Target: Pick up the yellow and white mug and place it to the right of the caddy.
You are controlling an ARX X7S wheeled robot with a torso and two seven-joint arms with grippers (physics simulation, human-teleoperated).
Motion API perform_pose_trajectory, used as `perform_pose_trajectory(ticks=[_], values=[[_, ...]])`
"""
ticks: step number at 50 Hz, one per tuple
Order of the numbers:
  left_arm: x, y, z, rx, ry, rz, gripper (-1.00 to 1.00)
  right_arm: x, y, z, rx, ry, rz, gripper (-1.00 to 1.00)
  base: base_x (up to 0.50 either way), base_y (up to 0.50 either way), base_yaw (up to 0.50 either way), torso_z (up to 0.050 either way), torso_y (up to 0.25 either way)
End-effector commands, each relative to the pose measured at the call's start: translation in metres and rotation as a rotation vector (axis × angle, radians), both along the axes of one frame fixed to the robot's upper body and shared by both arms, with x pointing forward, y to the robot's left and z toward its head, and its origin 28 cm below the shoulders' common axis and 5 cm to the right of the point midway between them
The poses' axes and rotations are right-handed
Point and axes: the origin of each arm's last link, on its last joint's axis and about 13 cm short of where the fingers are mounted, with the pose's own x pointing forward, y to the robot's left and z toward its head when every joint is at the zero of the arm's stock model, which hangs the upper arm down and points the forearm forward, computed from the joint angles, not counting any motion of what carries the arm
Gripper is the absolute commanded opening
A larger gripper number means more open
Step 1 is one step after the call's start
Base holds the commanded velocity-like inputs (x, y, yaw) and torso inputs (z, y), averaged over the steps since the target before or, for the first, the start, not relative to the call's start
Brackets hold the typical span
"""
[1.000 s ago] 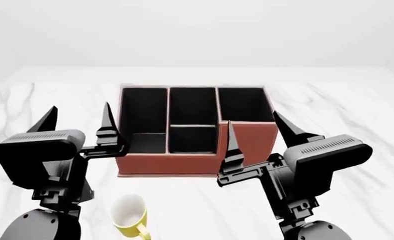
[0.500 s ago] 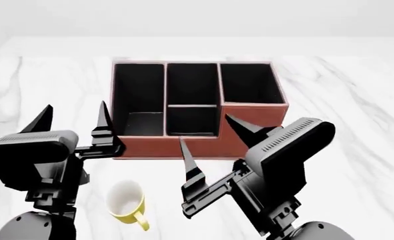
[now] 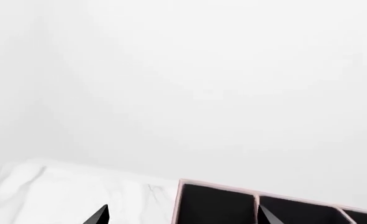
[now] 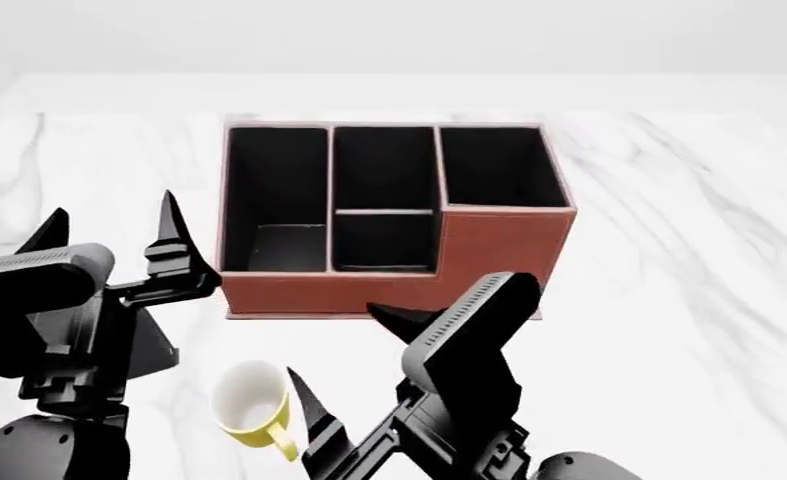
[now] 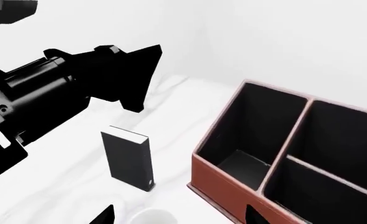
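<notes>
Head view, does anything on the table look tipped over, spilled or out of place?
Nothing stands out. The yellow and white mug stands upright before the caddy, which sits square and undamaged on the marble table.

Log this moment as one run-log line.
phase: approach | right gripper: open, near yellow and white mug | left gripper: open | caddy: untouched

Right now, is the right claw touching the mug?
Apart. The head view shows the right claw open near the yellow and white mug: one fingertip rises just beside its rim with a sliver of marble between, the other points toward the caddy.
</notes>
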Motion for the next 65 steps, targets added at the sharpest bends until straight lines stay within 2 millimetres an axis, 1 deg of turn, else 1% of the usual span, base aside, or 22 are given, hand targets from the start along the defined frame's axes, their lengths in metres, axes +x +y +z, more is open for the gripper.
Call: perform_pose_trajectory(ticks=[1, 16, 27, 36, 48, 54, 65], values=[[0.001, 0.004, 0.002, -0.014, 0.014, 0.030, 1.00, 0.001, 0.007, -0.007, 0.014, 0.061, 0.072, 1.00, 0.00, 0.00, 0.00, 0.000, 0.000], [0.001, 0.006, 0.002, -0.020, 0.013, 0.043, 1.00, -0.001, 0.015, -0.014, 0.049, 0.114, 0.141, 1.00, 0.00, 0.00, 0.00, 0.000, 0.000], [0.001, 0.005, 0.002, -0.012, 0.018, 0.040, 1.00, -0.002, 0.019, -0.022, 0.043, 0.155, 0.169, 1.00, 0.00, 0.00, 0.00, 0.000, 0.000], [0.000, 0.004, 0.001, -0.007, 0.019, 0.036, 1.00, -0.002, 0.018, -0.030, 0.027, 0.189, 0.159, 1.00, 0.00, 0.00, 0.00, 0.000, 0.000], [0.000, 0.004, 0.001, -0.001, 0.021, 0.031, 1.00, -0.001, 0.017, -0.037, 0.017, 0.216, 0.139, 1.00, 0.00, 0.00, 0.00, 0.000, 0.000], [0.001, 0.004, 0.001, 0.000, 0.021, 0.029, 1.00, -0.004, 0.014, -0.037, 0.015, 0.218, 0.124, 1.00, 0.00, 0.00, 0.00, 0.000, 0.000], [0.000, 0.003, 0.002, 0.003, 0.021, 0.025, 1.00, -0.004, 0.015, -0.046, -0.011, 0.256, 0.108, 1.00, 0.00, 0.00, 0.00, 0.000, 0.000]])
